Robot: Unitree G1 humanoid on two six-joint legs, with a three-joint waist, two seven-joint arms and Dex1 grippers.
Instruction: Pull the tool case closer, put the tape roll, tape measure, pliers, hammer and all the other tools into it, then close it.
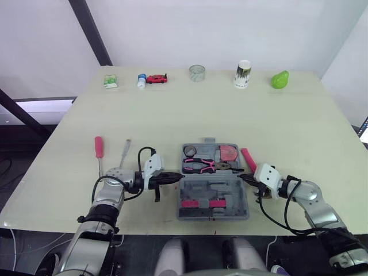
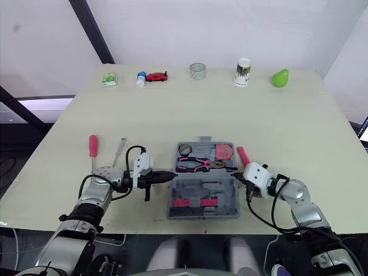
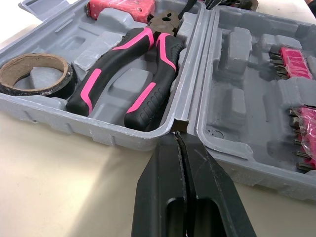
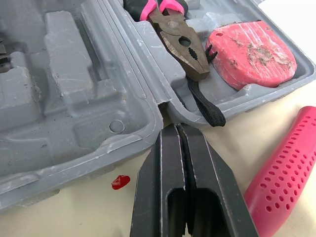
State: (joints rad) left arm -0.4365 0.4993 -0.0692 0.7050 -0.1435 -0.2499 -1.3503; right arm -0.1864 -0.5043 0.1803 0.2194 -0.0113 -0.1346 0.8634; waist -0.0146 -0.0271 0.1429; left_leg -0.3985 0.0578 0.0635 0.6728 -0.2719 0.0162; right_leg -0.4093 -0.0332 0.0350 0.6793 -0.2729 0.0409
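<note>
Grey tool case (image 1: 214,187), open at the worktop's 6 o'clock, holds tape roll (image 1: 190,151), pink-black pliers (image 1: 202,166) and red tape measure (image 1: 229,153); pink handle (image 1: 248,159) at its 3 o'clock, red screwdriver (image 1: 99,148) at 9.

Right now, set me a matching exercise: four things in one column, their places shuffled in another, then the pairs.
1. black-and-pink pliers
2. red-handled screwdriver
3. pink perforated handle
4. green pear-shaped object

A. near the far right corner of the table
B. inside the open grey plastic tool case
C. just right of the case
D. well left of the case

Pairs: 1-B, 2-D, 3-C, 4-A
</note>
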